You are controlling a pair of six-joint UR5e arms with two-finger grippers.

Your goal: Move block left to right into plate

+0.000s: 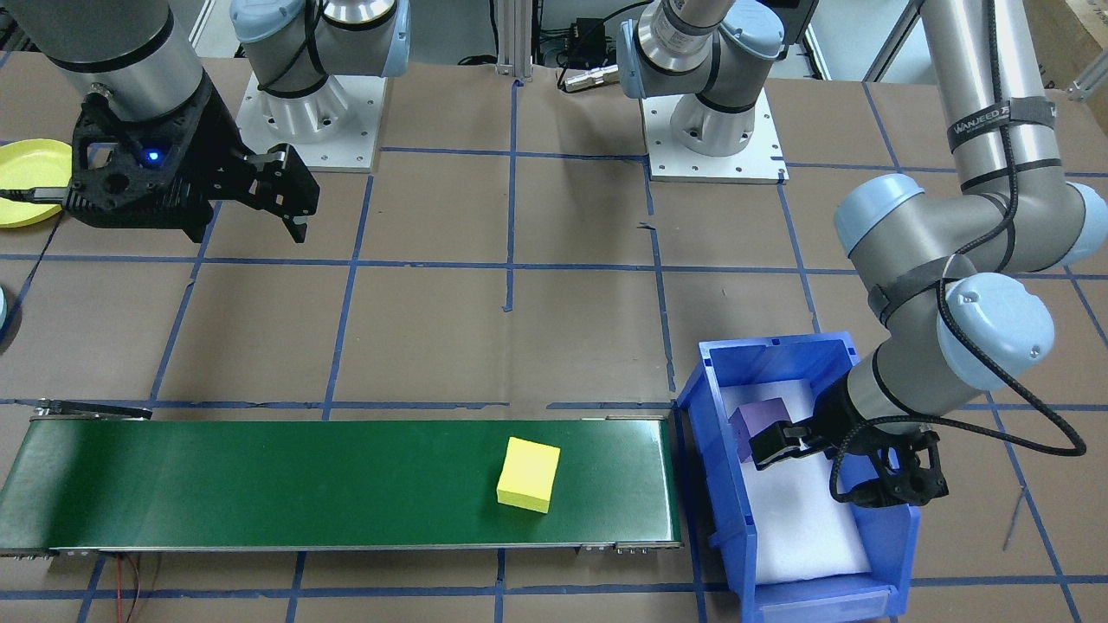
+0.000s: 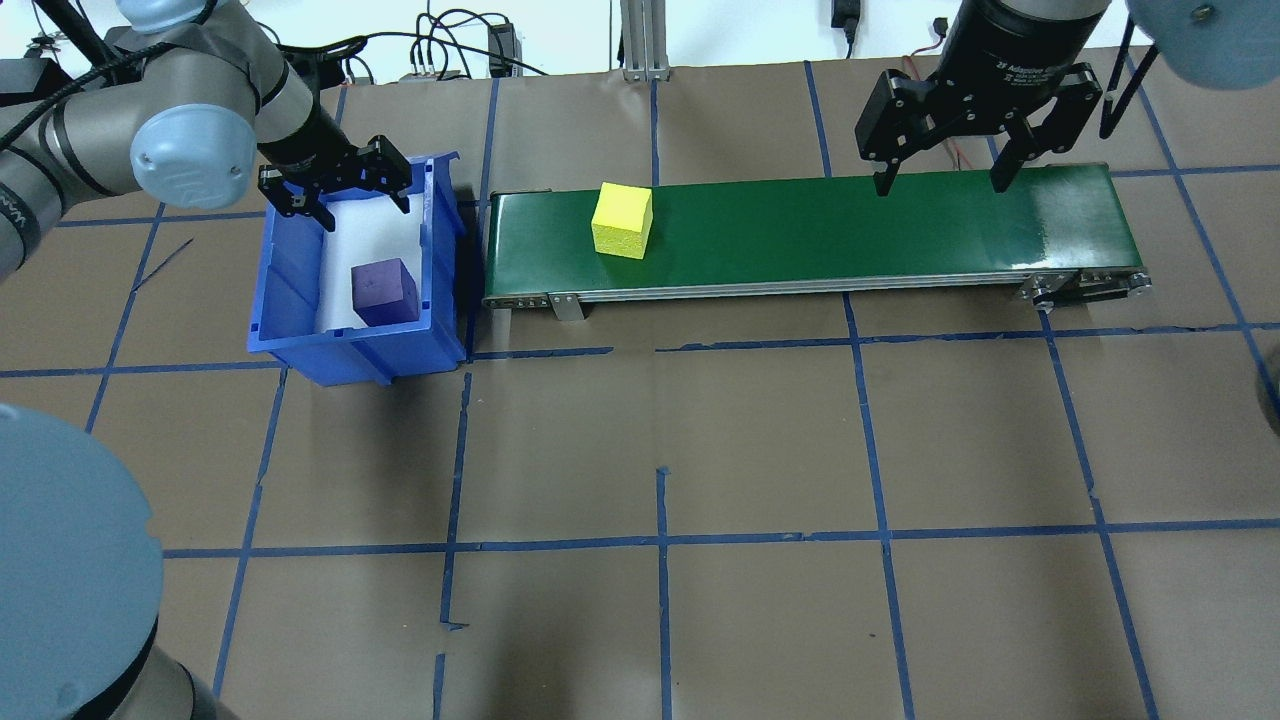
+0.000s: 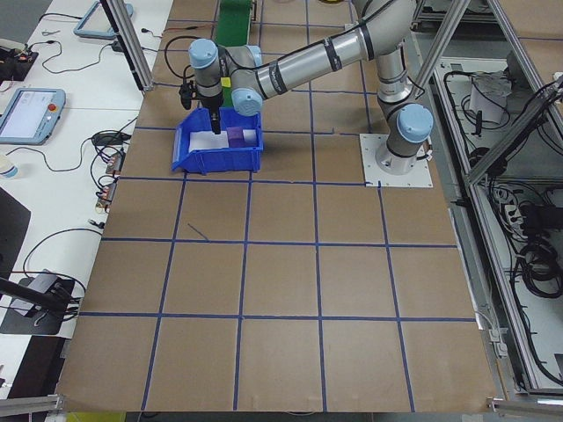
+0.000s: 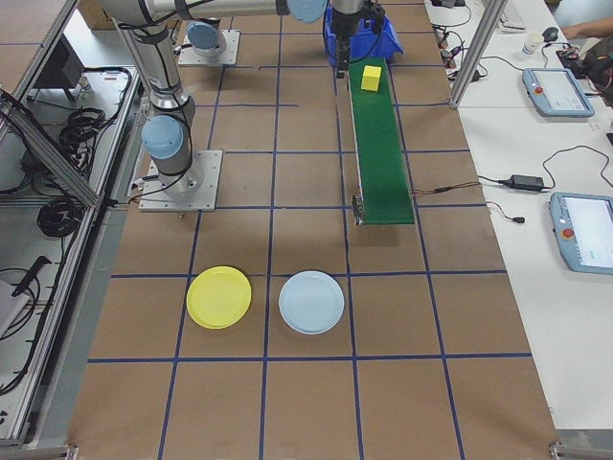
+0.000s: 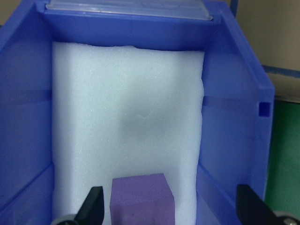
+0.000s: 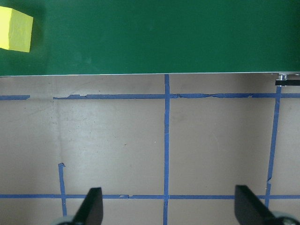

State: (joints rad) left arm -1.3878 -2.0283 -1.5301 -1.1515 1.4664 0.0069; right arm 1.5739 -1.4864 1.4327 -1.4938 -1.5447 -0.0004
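A yellow foam block [image 2: 620, 218] lies on the green conveyor belt [image 2: 850, 230], near the belt's end beside the blue bin [image 2: 290, 345]. A purple block [image 2: 385, 292] rests on white foam inside that bin. My left gripper [image 2: 350, 205] hangs open over the bin's far half, holding nothing; in the left wrist view the purple block [image 5: 140, 197] shows low down between its fingers. My right gripper [image 2: 940, 185] hovers open and empty above the tabletop beside the belt's middle, well away from the yellow block [image 6: 15, 29]. The yellow plate [image 4: 218, 297] sits on the table past the other end of the belt.
A light blue plate [image 4: 311, 302] lies beside the yellow plate [image 1: 26, 177]. Blue tape lines grid the brown tabletop. Both arm bases [image 1: 714, 138] are bolted along the table's robot side. Screens and cables lie on side benches off the table.
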